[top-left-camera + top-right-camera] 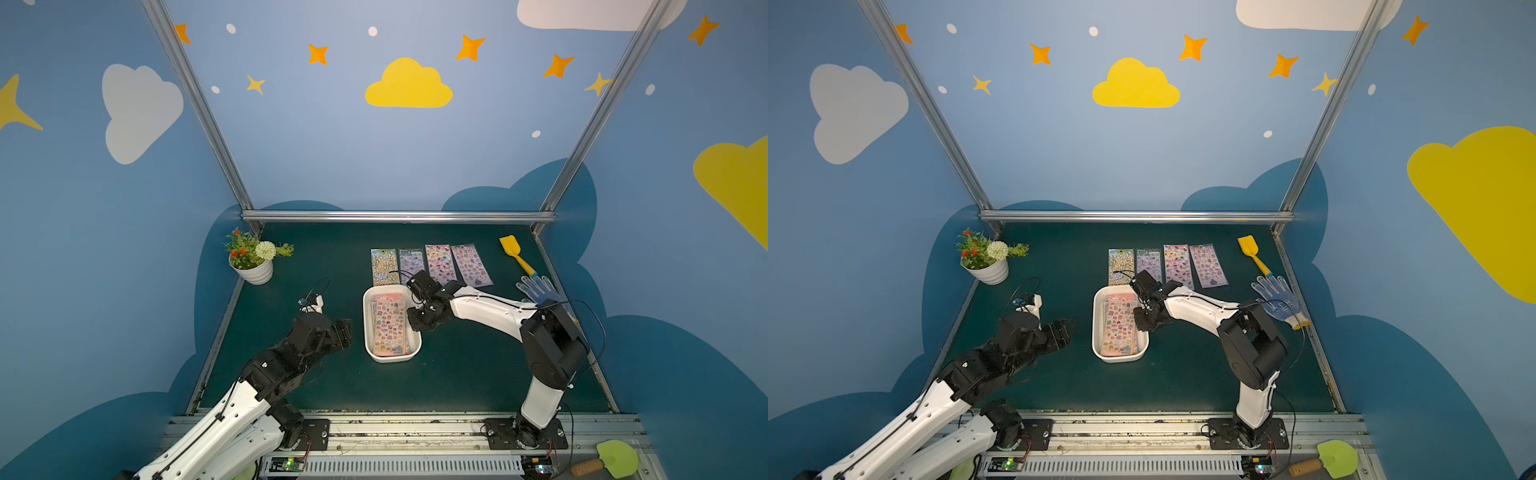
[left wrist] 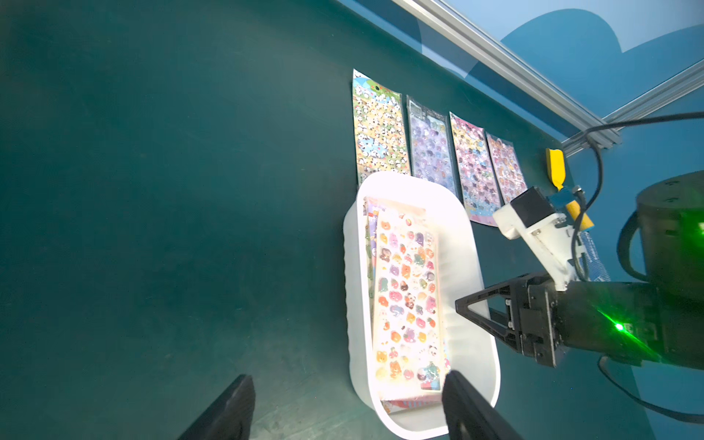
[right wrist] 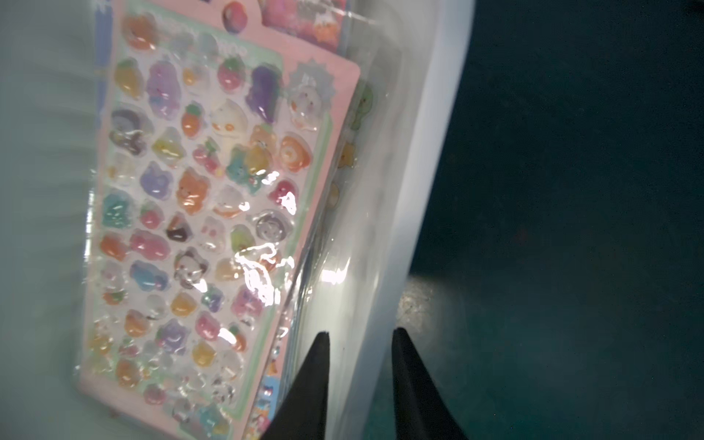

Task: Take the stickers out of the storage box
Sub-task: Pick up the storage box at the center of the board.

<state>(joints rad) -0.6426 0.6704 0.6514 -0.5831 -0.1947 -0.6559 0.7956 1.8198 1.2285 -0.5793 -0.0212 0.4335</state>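
Far on the left, a flower pot [image 1: 253, 270] stands at the edge of the green surface [image 1: 457, 374], well away from the work. Next come the left fingers [image 2: 224, 415]. They are wide open and hold nothing. They hang near the left side of the storage box [image 1: 390, 360].

The box sits in the middle of the surface. A stack of stickers [image 1: 388, 324] lies flat inside it, with a pink sheet on top. Behind the box, four sticker sheets [image 1: 438, 264] lie in a row on the surface, already out.

The right fingers [image 3: 308, 392] are at the box's right wall, only a little apart. One finger is inside the box, right by the edge of the stack. The other is over the rim, on the outside. The white wall fills the gap between them. I cannot tell if they pinch it.

That is the worry. If they shut here, they may grab the wall and not a sheet. A lift would then tip the box, and the stack could slide or spill. The sheets are also shiny, thin and packed close. The fingers might slip off, or take two at once. Nothing holds the box down, so it could scoot.
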